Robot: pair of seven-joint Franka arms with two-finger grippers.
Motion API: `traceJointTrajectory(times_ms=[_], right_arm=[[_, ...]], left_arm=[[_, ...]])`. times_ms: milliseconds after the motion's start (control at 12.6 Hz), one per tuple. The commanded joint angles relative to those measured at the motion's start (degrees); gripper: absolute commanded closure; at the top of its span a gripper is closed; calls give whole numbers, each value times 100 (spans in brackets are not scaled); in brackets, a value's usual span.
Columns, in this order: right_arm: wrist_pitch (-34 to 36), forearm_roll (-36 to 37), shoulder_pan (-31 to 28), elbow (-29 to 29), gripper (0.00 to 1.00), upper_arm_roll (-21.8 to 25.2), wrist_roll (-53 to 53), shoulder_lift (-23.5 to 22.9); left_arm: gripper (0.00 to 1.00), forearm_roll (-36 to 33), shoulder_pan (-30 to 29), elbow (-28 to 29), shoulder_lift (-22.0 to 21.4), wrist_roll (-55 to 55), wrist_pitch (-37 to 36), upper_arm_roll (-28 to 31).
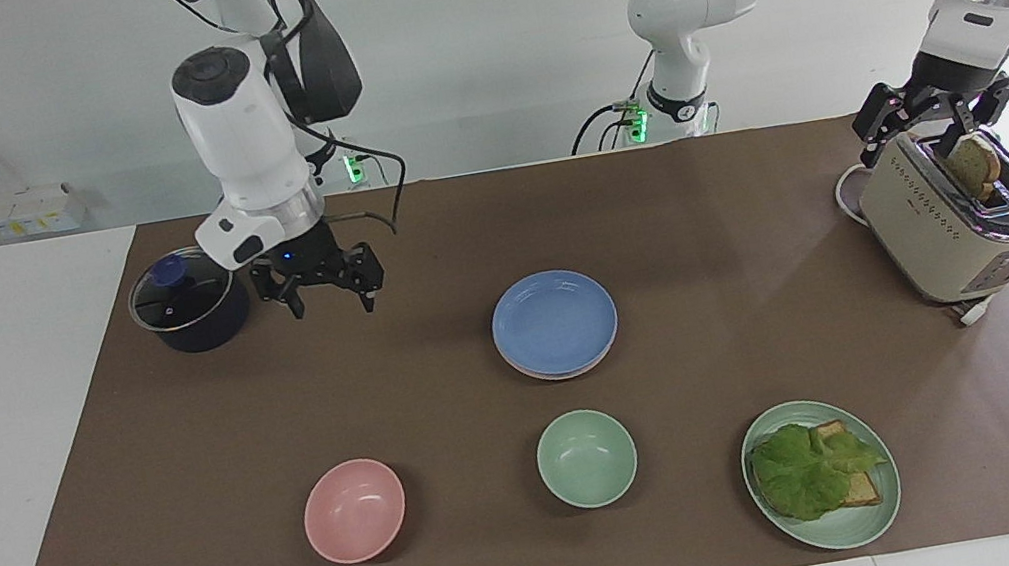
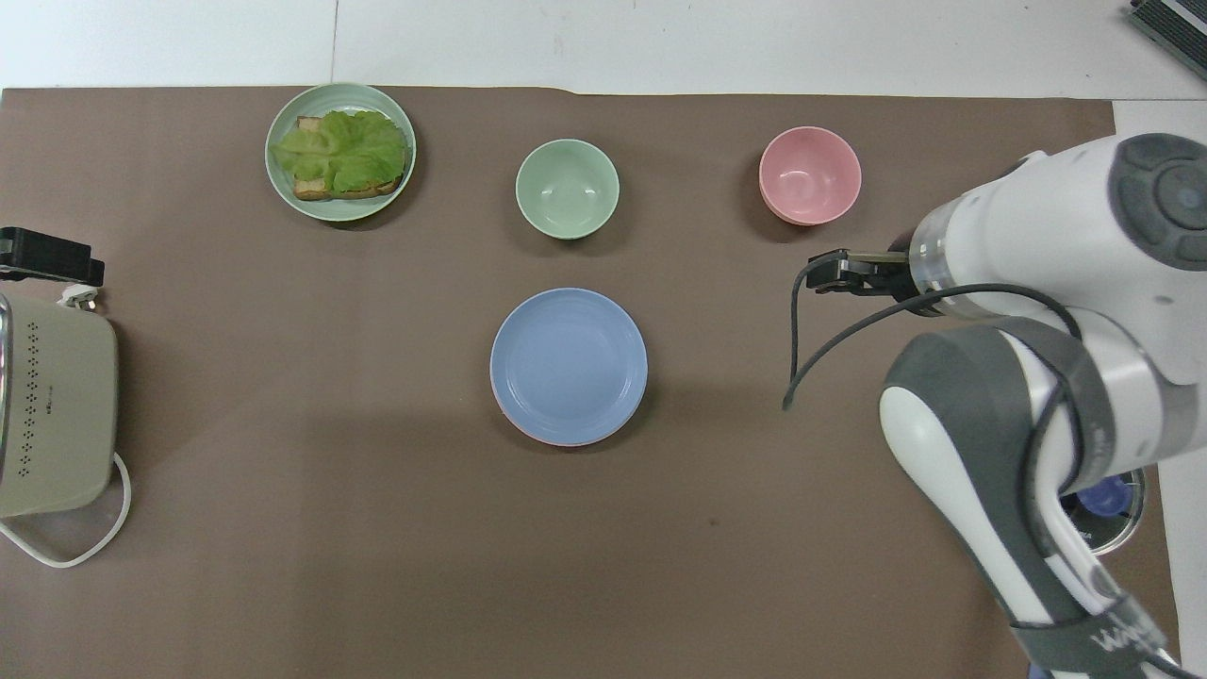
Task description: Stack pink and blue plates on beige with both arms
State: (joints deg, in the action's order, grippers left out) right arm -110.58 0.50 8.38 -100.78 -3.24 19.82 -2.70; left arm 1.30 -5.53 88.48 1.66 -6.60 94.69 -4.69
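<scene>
The blue plate (image 1: 554, 321) (image 2: 569, 363) lies mid-table on top of the pink plate, of which only a thin rim (image 1: 547, 372) (image 2: 558, 440) shows. The beige plate is hidden under that stack. My right gripper (image 1: 331, 300) (image 2: 834, 273) hangs open and empty above the mat beside the pot, well away from the plates toward the right arm's end. At the toaster, my left gripper (image 1: 935, 124) (image 2: 47, 256) waits open over the slot, its fingers above a bread slice (image 1: 972, 166).
A dark pot (image 1: 189, 303) with a glass lid stands at the right arm's end. A pink bowl (image 1: 354, 510), a green bowl (image 1: 586, 458) and a green plate (image 1: 871, 519) with toast and lettuce line the table edge farthest from the robots. The beige toaster (image 1: 942, 234) stands at the left arm's end.
</scene>
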Motion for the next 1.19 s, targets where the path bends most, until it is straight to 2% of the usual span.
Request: traceJointTrajectory(times_ms=[0,476,793,1110], right_arm=[[326,21,-135,110,0,-54,-22,418],[1398,126,-670,919,0,25,-30,657],[1618,56,-1259,587,0,-1,-495,938],[1706,30,-1278,524,0,-10,-549,956]], left_arm=[[0,-103,8,20,-35,19,-65,3],[0,-103,8,20,-35,19,-65,3],[0,-103,8,20,-35,19,-65,3],[0,-103,8,20,-35,19,-65,3]])
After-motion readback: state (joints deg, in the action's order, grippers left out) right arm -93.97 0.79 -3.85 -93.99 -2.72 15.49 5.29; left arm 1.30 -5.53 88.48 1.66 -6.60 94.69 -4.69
